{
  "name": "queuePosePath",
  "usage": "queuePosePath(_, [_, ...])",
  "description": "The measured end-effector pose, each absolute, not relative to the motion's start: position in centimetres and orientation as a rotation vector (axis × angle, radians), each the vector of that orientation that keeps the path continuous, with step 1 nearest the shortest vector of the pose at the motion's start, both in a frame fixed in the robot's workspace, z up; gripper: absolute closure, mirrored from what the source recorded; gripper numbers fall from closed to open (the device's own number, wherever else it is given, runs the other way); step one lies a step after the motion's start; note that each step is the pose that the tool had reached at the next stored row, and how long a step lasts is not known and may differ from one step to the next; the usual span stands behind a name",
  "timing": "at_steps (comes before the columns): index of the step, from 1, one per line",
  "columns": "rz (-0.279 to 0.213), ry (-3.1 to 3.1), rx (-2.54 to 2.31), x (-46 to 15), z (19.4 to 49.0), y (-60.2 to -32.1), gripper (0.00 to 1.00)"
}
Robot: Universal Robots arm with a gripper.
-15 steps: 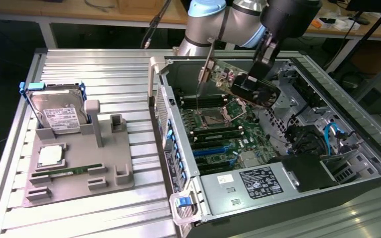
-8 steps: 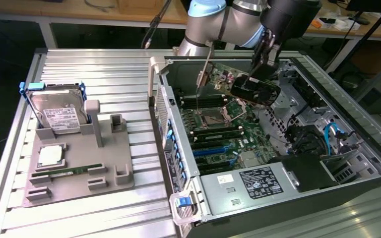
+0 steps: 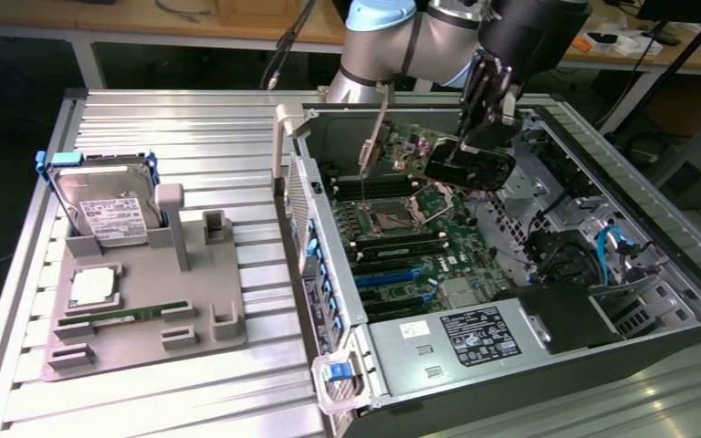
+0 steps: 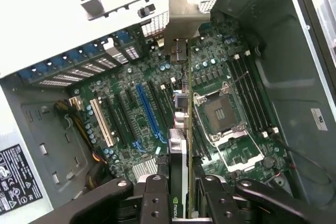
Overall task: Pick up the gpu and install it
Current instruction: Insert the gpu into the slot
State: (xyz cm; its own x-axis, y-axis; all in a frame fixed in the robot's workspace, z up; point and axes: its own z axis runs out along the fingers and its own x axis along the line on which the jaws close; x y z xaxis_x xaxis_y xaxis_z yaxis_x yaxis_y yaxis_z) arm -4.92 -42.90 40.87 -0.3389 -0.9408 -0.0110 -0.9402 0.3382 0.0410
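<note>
Gripping status, pls?
— Closed on the gpu (image 4: pixel 178 150). My gripper (image 3: pixel 463 166) clamps the card edge-on, one of my fingers (image 4: pixel 155 195) on each face, at the end opposite the silver bracket (image 4: pixel 184 11).

Ref. landmark for positions?
— CPU socket (image 4: pixel 223 114) on the mainboard (image 4: pixel 131 77), inside the open case (image 3: pixel 692 301).

Gpu pos. w.r.t. the socket?
— Wrist view: the card runs just beside the socket, between it and the blue slot (image 4: pixel 148 111). The bracket end reaches past the socket toward the case's perforated wall. Exterior view: the card hangs raised above socket level, bracket pointing toward the perforated wall. Contact with any slot: cannot tell, though it appears clear of the board.

Adjacent parts?
— Memory slots (image 4: pixel 247 95): just beside the socket, on the side away from the card. White slot (image 4: pixel 101 121): farther from the socket than the blue slot, same side.

Items outside the case?
— Hard drive (image 3: pixel 107 210): well apart from the socket, standing tilted in the grey fixture (image 3: pixel 143 338). Memory stick (image 3: pixel 120 318): standing on its long edge in the same fixture, nearer the camera than the drive.
</note>
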Motion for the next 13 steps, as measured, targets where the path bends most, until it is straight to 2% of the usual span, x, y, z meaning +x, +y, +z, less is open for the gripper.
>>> queuePosePath(13, [-0.06, -2.368, 2.036, -4.9, 40.51, -42.9, 0.73])
